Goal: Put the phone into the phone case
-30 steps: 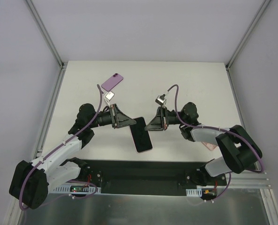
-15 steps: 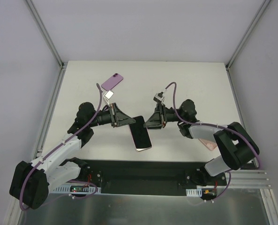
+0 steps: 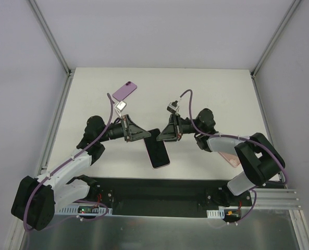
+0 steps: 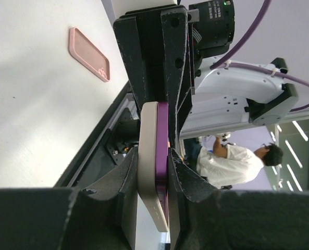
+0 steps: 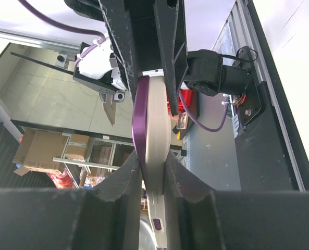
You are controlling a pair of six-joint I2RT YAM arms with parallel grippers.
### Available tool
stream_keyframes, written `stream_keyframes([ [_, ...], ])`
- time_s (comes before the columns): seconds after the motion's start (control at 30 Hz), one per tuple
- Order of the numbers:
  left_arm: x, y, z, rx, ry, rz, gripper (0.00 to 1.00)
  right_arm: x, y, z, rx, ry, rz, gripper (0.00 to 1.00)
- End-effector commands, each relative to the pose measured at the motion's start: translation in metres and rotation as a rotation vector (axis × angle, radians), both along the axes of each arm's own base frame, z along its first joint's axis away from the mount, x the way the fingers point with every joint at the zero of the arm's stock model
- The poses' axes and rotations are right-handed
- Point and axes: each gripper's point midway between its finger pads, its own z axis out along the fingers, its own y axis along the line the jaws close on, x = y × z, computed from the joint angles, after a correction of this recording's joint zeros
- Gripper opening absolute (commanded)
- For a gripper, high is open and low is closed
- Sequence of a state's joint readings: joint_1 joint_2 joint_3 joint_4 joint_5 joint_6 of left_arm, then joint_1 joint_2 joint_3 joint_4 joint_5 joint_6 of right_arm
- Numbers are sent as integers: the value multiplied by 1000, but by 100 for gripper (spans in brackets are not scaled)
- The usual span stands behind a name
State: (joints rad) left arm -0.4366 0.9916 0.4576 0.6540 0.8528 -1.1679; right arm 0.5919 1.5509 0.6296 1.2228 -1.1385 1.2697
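A phone with a dark screen hangs between my two grippers above the table's front middle. In the wrist views it is a purple slab lying against a thicker beige case; both also show in the right wrist view, purple and beige. My left gripper is shut on the pair from the left. My right gripper is shut on the same pair from the right. I cannot tell how far the phone sits in the case.
A purple phone-shaped item lies flat at the back left. A pink case lies on the table by the right arm and shows in the left wrist view. The black base strip runs along the front edge.
My right gripper has moved left and now meets the phone's upper right edge. The left gripper has kept its hold, and the phone has barely shifted.
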Motion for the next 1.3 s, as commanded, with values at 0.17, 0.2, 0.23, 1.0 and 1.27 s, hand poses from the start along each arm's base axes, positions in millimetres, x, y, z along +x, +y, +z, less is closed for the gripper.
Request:
stream_keyframes([
  [0.17, -6, 0, 5, 1, -6, -28, 34, -17, -4, 67, 244, -341, 6, 9],
  [0.2, -6, 1, 7, 3, -4, -28, 38, -17, -5, 66, 242, -341, 6, 9],
  [0.23, -7, 1, 7, 3, -3, -28, 41, -19, -6, 66, 242, -343, 10, 9],
  [1.0, -12, 8, 22, -34, -12, -11, 53, -26, -11, 51, 221, -325, 6, 9],
  [1.27, -13, 8, 18, -32, -6, -11, 21, -27, -11, 49, 217, -318, 6, 9],
])
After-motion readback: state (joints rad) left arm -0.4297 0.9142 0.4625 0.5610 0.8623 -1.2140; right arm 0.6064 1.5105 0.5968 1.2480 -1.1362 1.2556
